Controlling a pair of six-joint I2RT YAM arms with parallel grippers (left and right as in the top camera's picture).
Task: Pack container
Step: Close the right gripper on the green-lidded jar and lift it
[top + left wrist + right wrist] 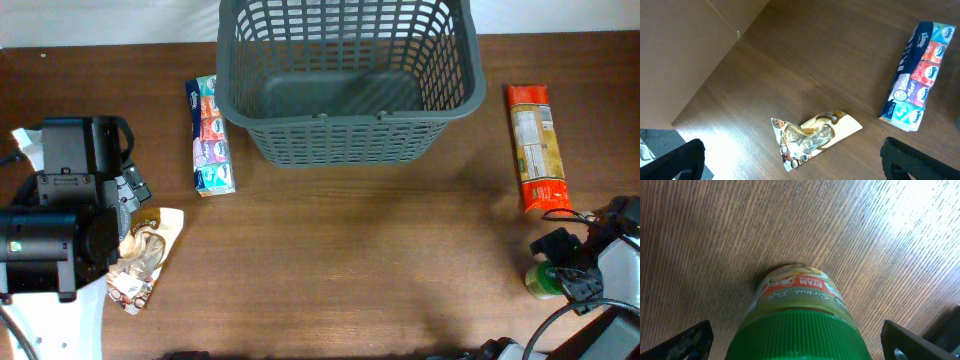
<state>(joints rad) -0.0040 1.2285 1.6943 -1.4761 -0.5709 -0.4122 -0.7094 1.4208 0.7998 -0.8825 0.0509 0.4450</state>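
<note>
Wooden bench (350, 260) | we found the container (340, 145) empty at the far edge, nothing packed | left end effector (795, 167) spread apart near snack packet (810, 137) | right end effector (805, 342) spread astride green-lidded jar (795, 292), not clamped

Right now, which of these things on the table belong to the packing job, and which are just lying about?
Part of the job: grey basket, still empty; tissue pack; crumpled snack packet; orange packet; green-lidded jar.

Just lying about: nothing; the white patch at the near-left corner is part of my left arm.
</note>
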